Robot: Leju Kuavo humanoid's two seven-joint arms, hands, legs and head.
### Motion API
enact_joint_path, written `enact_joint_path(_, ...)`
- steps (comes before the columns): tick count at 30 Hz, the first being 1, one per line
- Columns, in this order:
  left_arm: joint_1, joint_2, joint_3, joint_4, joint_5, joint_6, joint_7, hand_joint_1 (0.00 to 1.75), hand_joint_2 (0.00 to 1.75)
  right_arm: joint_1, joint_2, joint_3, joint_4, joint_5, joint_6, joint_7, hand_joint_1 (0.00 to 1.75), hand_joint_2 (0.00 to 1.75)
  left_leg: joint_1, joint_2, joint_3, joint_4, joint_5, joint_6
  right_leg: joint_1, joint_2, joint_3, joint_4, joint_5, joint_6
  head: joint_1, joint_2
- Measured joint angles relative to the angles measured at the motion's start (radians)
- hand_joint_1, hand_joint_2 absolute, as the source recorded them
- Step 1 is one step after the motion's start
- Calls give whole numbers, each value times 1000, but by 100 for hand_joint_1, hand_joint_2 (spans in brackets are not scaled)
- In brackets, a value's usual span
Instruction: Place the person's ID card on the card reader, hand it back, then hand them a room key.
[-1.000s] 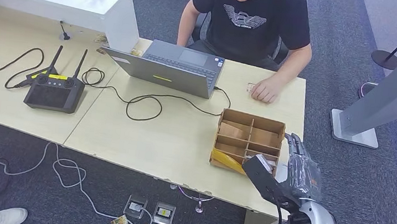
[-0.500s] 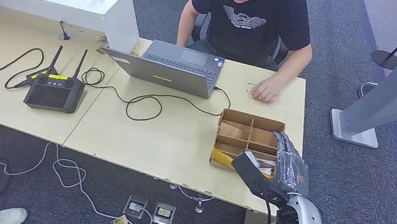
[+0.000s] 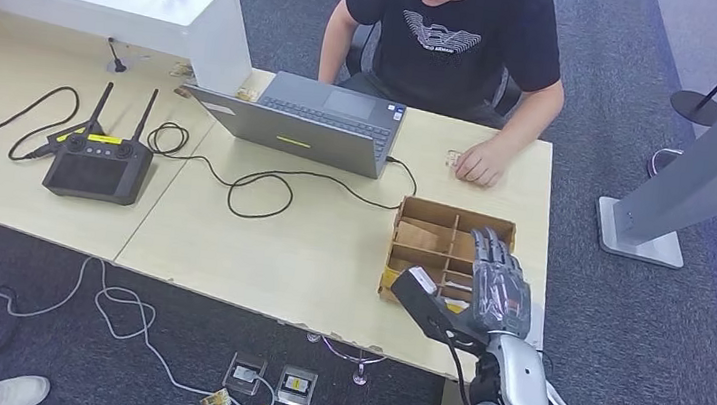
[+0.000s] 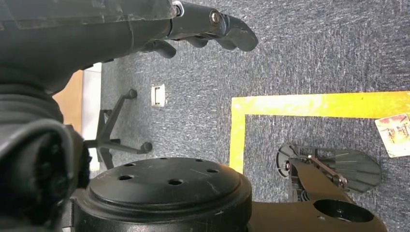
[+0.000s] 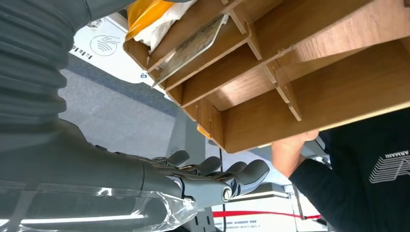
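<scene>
Far to the left of the right hand, a black remote with two antennas [image 3: 97, 165] lies on the bench [image 3: 259, 252], its cable looping beside it. Nearer, an open laptop [image 3: 302, 131] stands in front of a seated person [image 3: 453, 31] in a black shirt, with a black cord [image 3: 265, 188] curling from it toward the box. The person's hand [image 3: 481, 162] rests flat on the bench beyond the box, with a small pale object [image 3: 453, 156] just beside it; whether this is the ID card cannot be determined.

The wooden divider box [image 3: 428, 238] sits near the bench's right end, with yellow and white packets [image 5: 152, 19] in one end compartment. The right hand [image 3: 497, 282] hovers directly over the box's right side, fingers [image 5: 241, 175] extended, slightly apart, holding nothing. A transparent cover wraps the back of this hand.

The left hand [image 4: 145, 24] hangs over grey carpet [image 4: 314, 48] marked with yellow tape [image 4: 309, 105]; its fingers curl loosely around nothing. To the right of the bench, a grey stand [image 3: 699, 178] rises from the floor.
</scene>
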Motion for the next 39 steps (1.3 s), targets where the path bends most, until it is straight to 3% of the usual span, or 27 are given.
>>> enact_joint_path(15, -1, 1, 0, 0, -17, -1, 6, 0, 0, -3, -1, 21, 64, 42, 16, 31, 0, 175, 0, 0, 0, 0, 0, 0, 0, 0, 0, 0, 0, 0, 0, 0)
enact_joint_path(39, -1, 2, 0, 0, -10, -1, 7, 0, 0, -3, -5, 21, 82, 46, 14, 10, 0, 175, 0, 0, 0, 0, 0, 0, 0, 0, 0, 0, 0, 0, 0, 0)
